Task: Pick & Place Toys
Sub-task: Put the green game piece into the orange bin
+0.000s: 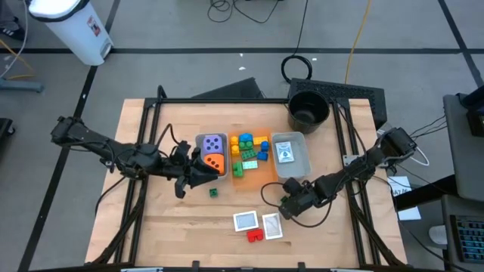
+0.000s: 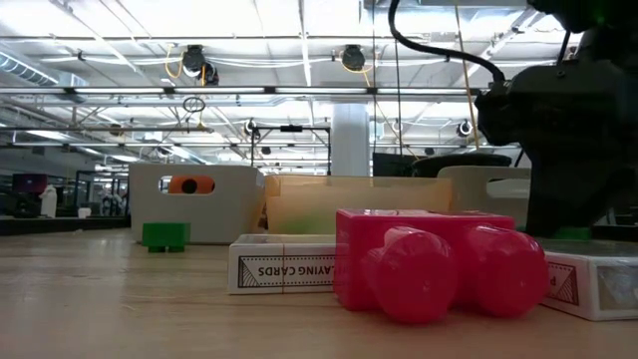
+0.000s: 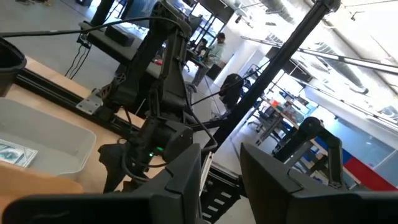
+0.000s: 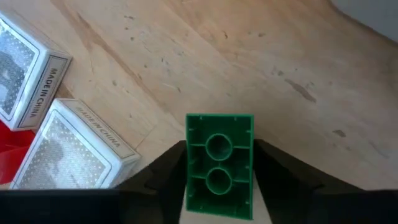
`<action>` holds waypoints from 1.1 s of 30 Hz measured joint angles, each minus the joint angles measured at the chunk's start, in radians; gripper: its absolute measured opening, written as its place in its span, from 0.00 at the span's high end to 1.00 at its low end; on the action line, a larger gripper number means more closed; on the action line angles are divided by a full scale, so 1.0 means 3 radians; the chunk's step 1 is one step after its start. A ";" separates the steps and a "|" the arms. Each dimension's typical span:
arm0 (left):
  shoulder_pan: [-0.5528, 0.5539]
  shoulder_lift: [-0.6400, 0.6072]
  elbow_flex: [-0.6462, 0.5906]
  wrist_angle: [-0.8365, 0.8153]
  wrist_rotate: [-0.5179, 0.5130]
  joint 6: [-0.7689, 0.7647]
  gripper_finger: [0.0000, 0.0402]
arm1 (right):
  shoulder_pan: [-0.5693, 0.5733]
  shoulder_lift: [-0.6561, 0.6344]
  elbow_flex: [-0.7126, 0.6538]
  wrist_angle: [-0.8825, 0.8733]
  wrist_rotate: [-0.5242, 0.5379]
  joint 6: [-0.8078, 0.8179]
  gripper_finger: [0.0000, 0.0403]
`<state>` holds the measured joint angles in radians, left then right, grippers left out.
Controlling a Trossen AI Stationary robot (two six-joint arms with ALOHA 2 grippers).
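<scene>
The right tool [image 4: 219, 186] has its two dark fingers closed against the sides of a small green plastic brick [image 4: 219, 163], held just above the wooden tabletop [image 4: 261, 68] beside two whitish card boxes [image 4: 68, 149]. The left tool [image 1: 198, 172] hovers by the grey tray with the dice [image 1: 212, 143]; its grip I cannot tell.

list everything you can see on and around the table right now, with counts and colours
dice: two, purple and orange, left grey tray
bricks: several, mixed colours, orange middle tray
card box: one, whitish, right grey tray
card boxes: two, whitish, front of table
red brick: one, between the card boxes
green brick: one, loose on table
green brick in grip: one
bucket: one, black
left gripper: by dice tray
right gripper: shut on green brick
</scene>
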<state>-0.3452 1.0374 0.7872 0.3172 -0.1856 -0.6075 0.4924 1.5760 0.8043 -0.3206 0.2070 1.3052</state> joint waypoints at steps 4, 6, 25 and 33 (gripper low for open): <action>0.0039 0.0000 0.0000 0.0000 0.0001 -0.0009 0.71 | -0.0087 -0.0124 -0.0018 0.0221 0.0040 -0.0093 0.66; 0.0063 0.0000 0.0000 0.0003 -0.0001 -0.0015 0.71 | -0.0144 -0.0246 -0.0014 0.0465 0.0107 -0.0177 0.66; 0.0508 0.0329 0.0001 0.0518 -0.0299 -0.0571 0.71 | -0.0770 -0.1242 -0.0005 0.3327 0.0958 -0.1746 0.64; 0.0738 0.0741 0.0005 0.1105 0.0129 -0.0834 0.50 | -0.0920 -0.1147 -0.0004 0.3569 0.0757 -0.1661 0.64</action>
<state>-0.1238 1.2598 0.7887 0.6488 -0.1470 -0.8576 0.2163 1.2318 0.8032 0.7499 0.4342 0.8068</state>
